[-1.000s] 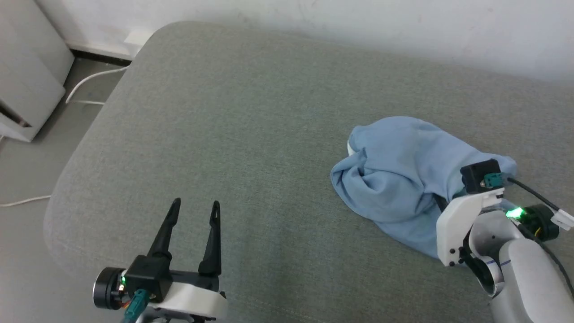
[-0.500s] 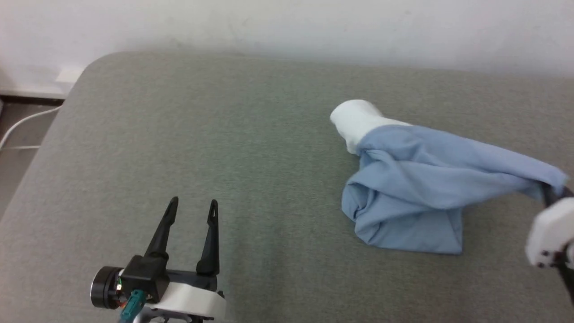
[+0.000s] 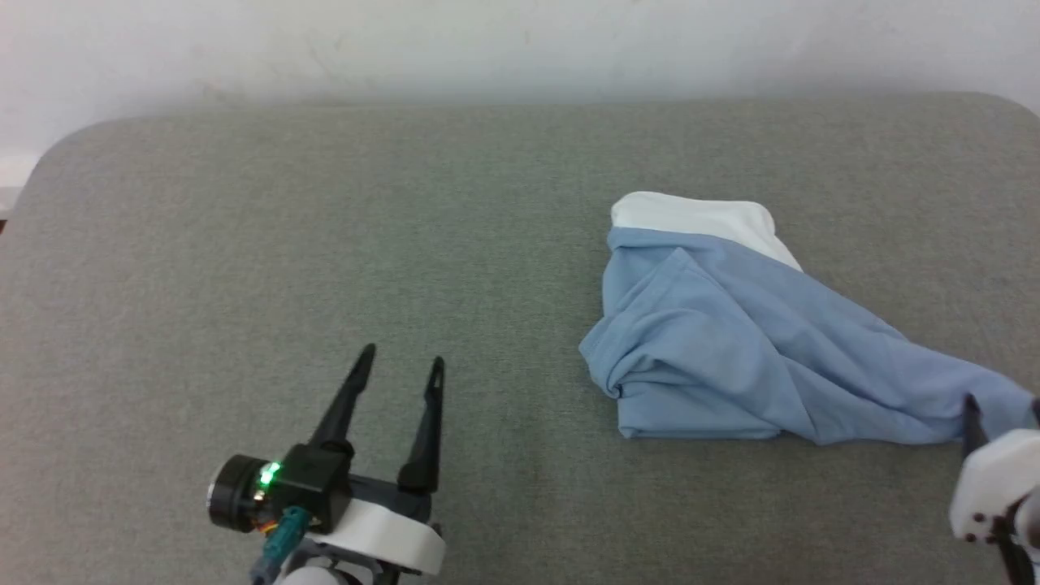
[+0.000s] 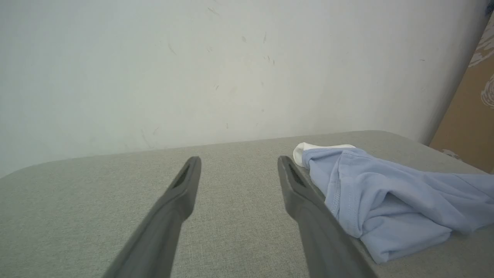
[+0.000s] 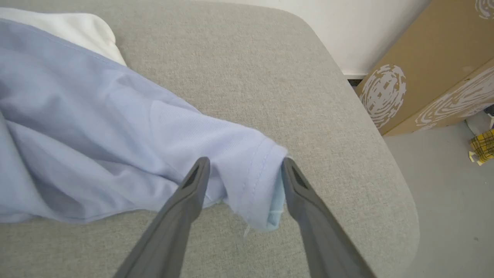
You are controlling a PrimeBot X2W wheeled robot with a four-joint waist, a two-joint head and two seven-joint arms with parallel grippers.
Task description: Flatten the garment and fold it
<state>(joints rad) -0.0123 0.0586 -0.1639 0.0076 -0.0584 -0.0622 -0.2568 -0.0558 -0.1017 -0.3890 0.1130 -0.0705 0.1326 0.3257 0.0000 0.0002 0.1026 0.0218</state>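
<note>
The garment (image 3: 715,341), a light blue shirt with a white collar (image 3: 699,215), lies crumpled on the right half of the grey cushion (image 3: 325,244). One sleeve is drawn out toward the right. My right gripper (image 5: 245,166) stands open, and the sleeve's hem lies loose between its two fingers. One of its dark fingers (image 3: 970,422) shows at the head view's right edge. My left gripper (image 3: 402,366) hovers open and empty over bare cushion, well to the left of the garment (image 4: 386,200).
The cushion's rounded right edge (image 5: 386,162) drops to the floor close beside my right gripper. Cardboard boxes (image 5: 432,65) stand beyond that edge, with a small yellow object (image 5: 482,146) on the floor. A white wall (image 3: 520,41) runs along the cushion's far side.
The camera has swung to the right. My right gripper drew the sleeve out to the right while shut on it, then opened. The left gripper stayed open.
</note>
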